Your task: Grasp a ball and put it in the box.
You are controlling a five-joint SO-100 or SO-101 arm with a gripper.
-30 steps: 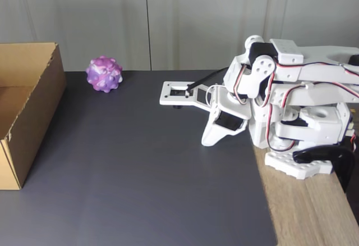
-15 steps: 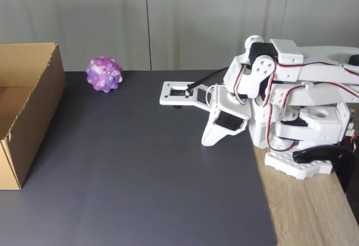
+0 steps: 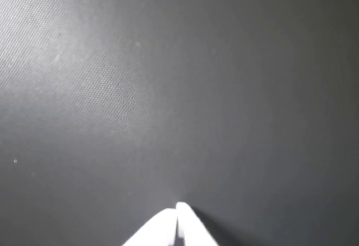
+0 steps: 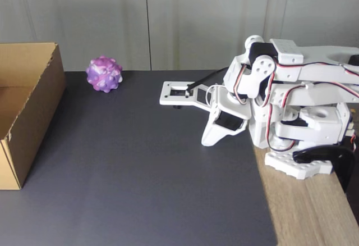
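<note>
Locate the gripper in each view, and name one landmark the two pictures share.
Wrist view: the gripper pokes in at the bottom edge, white fingertips together, just left of centre.
Fixed view: the gripper points nearly level over the mat, right of centre, in front of the folded arm.
Shared landmark: the dark grey mat, which lies under the gripper in the wrist view too.

Between the gripper (image 4: 208, 139) and the ball (image 4: 104, 74) the dark mat (image 4: 146, 167) lies bare, an open lane across its middle in the fixed view; the ball sits at the mat's far edge, close to the grey wall (image 4: 168, 21) behind it; the box (image 4: 33, 111) stands at the left edge, open-topped, its near wall just beside the ball; in the wrist view, closed fingertips (image 3: 168, 226) point out over bare mat
</note>
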